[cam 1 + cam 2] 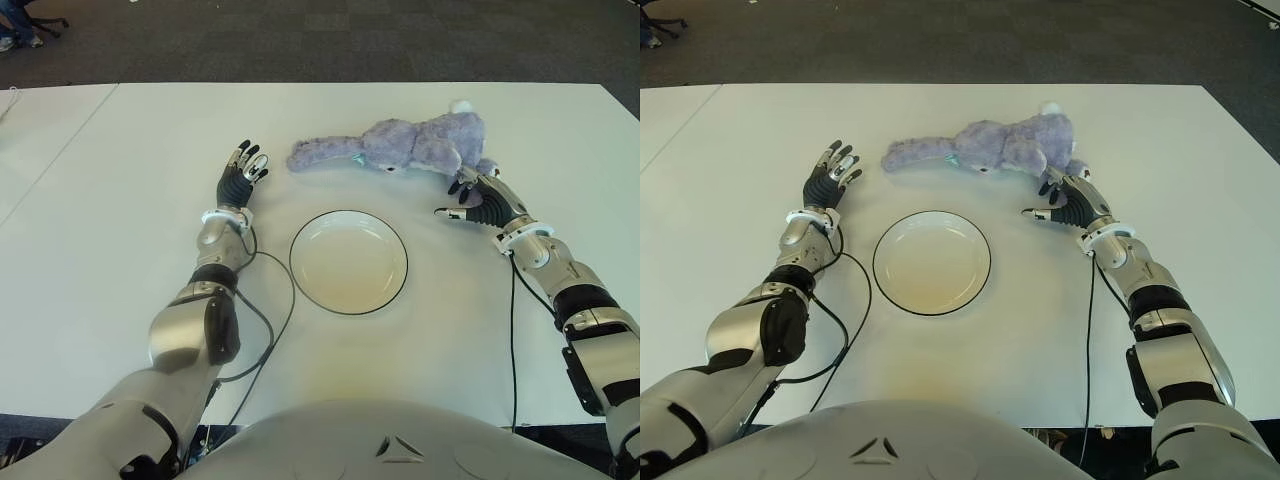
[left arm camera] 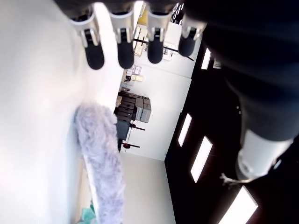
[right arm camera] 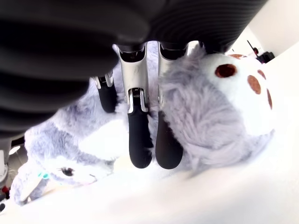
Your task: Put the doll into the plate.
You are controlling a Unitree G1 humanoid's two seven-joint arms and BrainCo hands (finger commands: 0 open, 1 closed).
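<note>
Right wrist view: right robot hand (image 1: 478, 197) fingers apart, touching doll (image 1: 415, 143); soft, light plush w/ floppy ear; grip body.

You have a white table (image 1: 110, 260) lying under the fingers of the left hand (image 1: 236, 185) and the right hand (image 1: 482, 203). Well outward of the left fingers, a seam (image 1: 62, 150) divides it from a second tabletop (image 1: 40, 110). Far beyond all the fingertips, dark carpet (image 1: 330, 40) runs past the table's edge, with a chair base (image 1: 45, 23) toward the left.
</note>
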